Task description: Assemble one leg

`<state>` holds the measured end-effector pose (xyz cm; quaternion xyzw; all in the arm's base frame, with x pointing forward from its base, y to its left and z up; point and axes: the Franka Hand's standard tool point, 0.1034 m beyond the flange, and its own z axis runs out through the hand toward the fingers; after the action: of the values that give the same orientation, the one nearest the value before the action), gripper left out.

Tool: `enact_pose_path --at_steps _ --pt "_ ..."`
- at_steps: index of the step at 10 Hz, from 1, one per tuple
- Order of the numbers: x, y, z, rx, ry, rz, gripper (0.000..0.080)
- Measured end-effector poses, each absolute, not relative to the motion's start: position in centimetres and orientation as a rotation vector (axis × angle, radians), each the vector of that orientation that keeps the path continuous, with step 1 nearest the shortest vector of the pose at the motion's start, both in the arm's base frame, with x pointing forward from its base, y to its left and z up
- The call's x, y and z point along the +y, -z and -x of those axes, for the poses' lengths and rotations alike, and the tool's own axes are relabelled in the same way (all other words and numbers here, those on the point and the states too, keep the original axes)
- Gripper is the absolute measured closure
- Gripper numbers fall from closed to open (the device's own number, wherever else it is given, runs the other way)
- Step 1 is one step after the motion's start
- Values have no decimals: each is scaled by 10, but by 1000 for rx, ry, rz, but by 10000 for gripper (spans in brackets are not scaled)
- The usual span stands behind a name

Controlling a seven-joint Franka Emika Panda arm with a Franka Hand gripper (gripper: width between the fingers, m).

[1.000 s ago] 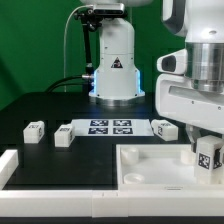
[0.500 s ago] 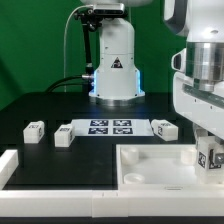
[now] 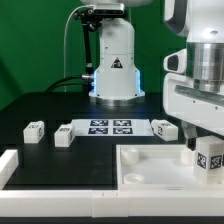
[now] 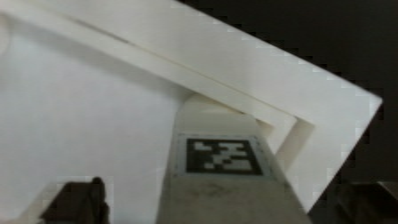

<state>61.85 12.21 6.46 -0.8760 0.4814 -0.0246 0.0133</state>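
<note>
My gripper [image 3: 206,150] is at the exterior view's right, open around a leg [image 3: 209,157], a small white block whose black-and-white tag faces the camera. The leg stands upright at the front right corner of the large white tray-like piece [image 3: 150,165]. In the wrist view the leg [image 4: 231,165] runs between my dark fingers [image 4: 75,200], and the tray's raised rim [image 4: 267,70] and corner lie beyond it. Three more legs lie on the black table: two at the left [image 3: 36,130] [image 3: 64,135] and one at the right [image 3: 164,127].
The marker board [image 3: 110,127] lies flat at mid-table between the loose legs. The arm's white base [image 3: 113,65] stands behind it. A white bracket-like piece [image 3: 8,165] sits at the front left edge.
The gripper turned the leg in place until half a second ago, then let go and turned part of the way back. Its fingers have opened. Nothing else moved.
</note>
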Motion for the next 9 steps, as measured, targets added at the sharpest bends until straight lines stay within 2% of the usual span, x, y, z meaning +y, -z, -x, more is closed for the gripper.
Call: enact_pose_path --at_steps 9 --pt "121 -65 -620 121 92 3148 150"
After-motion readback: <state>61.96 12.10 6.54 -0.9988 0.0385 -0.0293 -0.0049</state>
